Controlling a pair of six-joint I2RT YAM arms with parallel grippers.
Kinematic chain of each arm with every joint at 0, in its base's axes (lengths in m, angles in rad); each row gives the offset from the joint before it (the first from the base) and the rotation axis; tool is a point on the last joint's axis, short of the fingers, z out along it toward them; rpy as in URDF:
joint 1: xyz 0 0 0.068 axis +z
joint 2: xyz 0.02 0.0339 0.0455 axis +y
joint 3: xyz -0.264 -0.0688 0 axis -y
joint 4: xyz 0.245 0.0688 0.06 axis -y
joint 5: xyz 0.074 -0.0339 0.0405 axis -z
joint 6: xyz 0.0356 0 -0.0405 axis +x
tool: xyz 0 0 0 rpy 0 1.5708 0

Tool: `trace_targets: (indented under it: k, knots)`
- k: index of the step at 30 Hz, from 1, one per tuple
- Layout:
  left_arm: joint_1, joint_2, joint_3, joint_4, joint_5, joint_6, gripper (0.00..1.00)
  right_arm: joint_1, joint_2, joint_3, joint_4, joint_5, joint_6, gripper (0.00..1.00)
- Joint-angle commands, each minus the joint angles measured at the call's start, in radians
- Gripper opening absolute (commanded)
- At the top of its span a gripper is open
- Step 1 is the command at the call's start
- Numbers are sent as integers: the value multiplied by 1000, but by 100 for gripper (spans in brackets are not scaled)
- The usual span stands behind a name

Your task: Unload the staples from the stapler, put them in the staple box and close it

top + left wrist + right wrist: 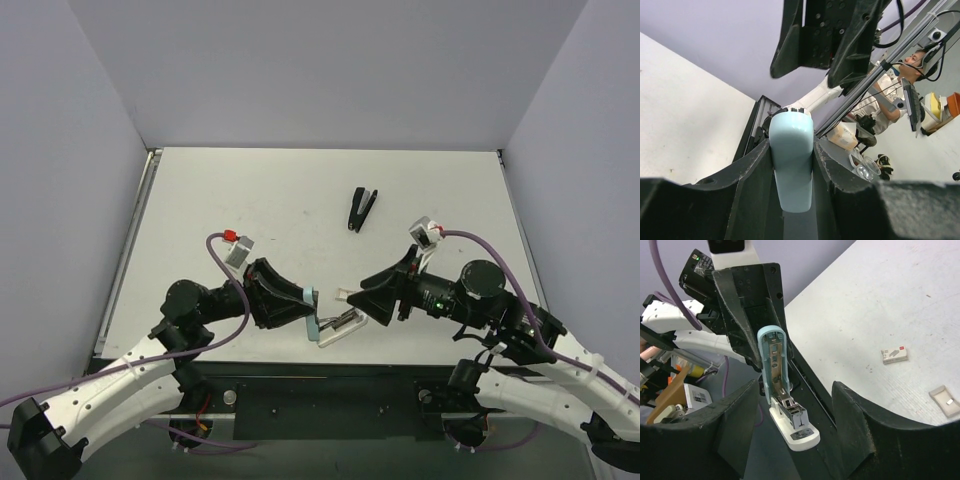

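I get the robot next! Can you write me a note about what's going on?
Left gripper: shut on the light-blue stapler's top cover, near the table's front edge.
Right gripper: open, facing the stapler's white base, gripping nothing.
A black hinged tool lies alone farther back.
Done: stapler hinged open, metal magazine showing.
Left: get the staples out; can't tell whether any are inside.

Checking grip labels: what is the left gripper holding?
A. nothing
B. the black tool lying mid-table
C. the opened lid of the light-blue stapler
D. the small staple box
C: the left gripper is clamped on both sides of the hinged-open, light-blue lid of the stapler.
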Motion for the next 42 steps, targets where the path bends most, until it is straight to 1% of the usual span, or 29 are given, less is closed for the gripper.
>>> trace_targets:
  k: [1,7,18,22,23,26,28,31,33,35,38,39,40,41,42]
  knots:
    - [-1,-4,49,-30,34,48,0,-8,-16,54,-78,28,-63,56]
    - [-1,5,75,-125,58,120,0,-8,-7,61,-102,6,-90,56]
    - [0,26,91,-203,65,201,0,-10,44,65,-162,-5,-152,56]
    - [-1,33,104,-225,70,225,0,-8,64,87,-202,-23,-202,55]
    - [-1,33,108,-237,47,241,0,-7,76,88,-211,-12,-227,55]
    - [-3,33,118,-295,-11,296,0,-7,88,67,-224,105,-250,55]
    - [-3,31,118,-303,-51,316,0,-8,102,53,-224,144,-267,54]
    - [-1,36,131,-341,-123,356,0,-7,128,56,-222,143,-308,52]
    - [-3,56,162,-395,-169,402,0,-2,145,64,-221,144,-342,53]
    - [-1,83,190,-439,-203,423,0,4,162,71,-211,175,-374,53]
    - [-3,134,228,-458,-249,446,0,3,200,64,-175,221,-411,52]
    - [-3,143,237,-464,-266,454,0,4,208,58,-138,282,-413,51]
    - [-3,160,245,-467,-290,459,0,3,223,47,-121,308,-413,46]
    - [-3,178,256,-470,-303,471,0,4,235,38,-83,371,-411,43]
    - [-3,186,259,-473,-330,476,0,4,254,22,-64,396,-407,38]
